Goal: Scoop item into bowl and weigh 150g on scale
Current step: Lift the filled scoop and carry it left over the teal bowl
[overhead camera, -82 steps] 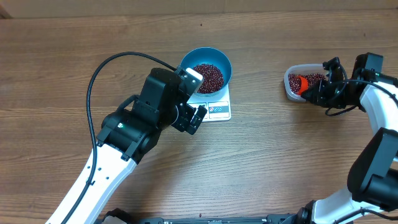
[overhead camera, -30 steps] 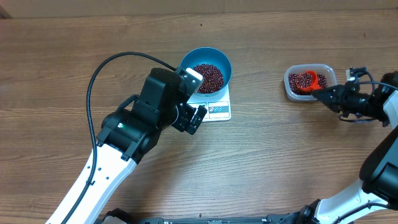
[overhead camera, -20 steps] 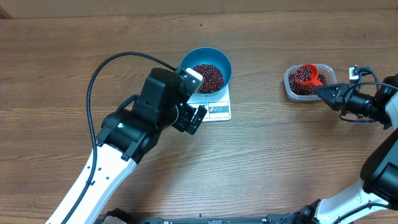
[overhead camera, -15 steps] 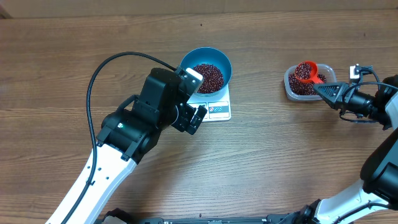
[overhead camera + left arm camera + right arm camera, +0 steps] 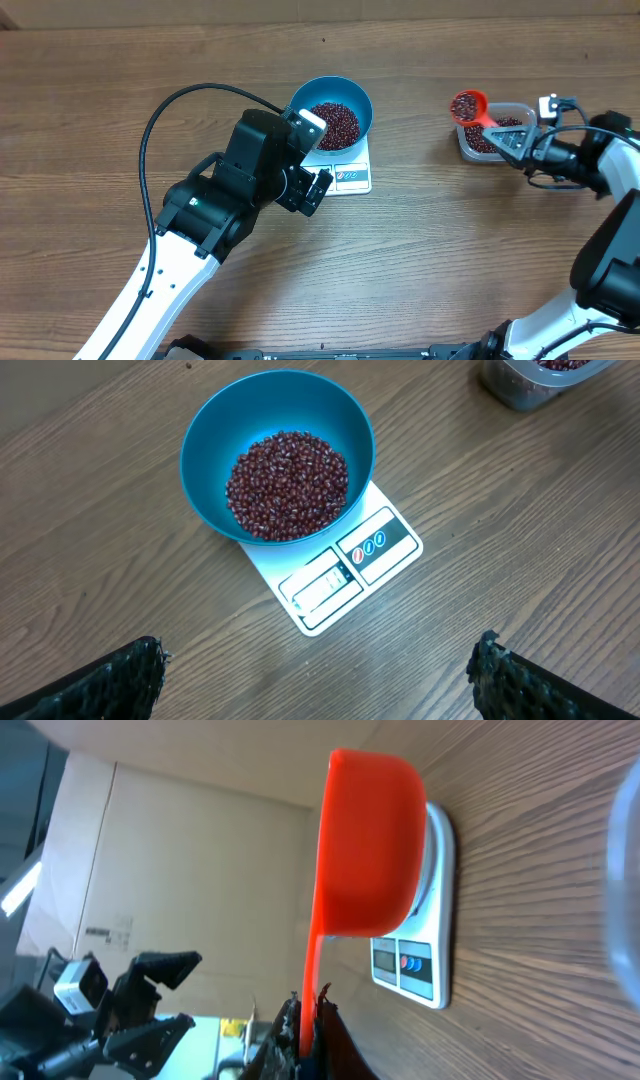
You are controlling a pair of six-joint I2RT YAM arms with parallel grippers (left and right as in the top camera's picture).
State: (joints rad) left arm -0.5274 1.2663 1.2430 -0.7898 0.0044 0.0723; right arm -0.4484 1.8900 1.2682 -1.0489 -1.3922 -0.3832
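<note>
The right fingers are clamping shut on the handle of a red scoop. The scoop's long axis is running from the fingers at 4 o'clock to its cup at 10 o'clock, with the cup pointing toward the bowl. The cup is carrying beans level and sitting at the 10 o'clock corner of a clear container, which is holding more of them.

Near the desk's centre, the blue bowl is resting on the back of the white scale, with a heap of beans inside. The scale's display is facing 6 o'clock from overhead.

The left fingers are spread fully wide and holding nothing, hanging just at 7 o'clock of the scale.

The desk is brown wood grain, and a black cable is looping over it at 9 o'clock. Behind it, a beige wall is showing.

Beside the display, the scale is showing red and blue round marks, and the print is too small to read.
</note>
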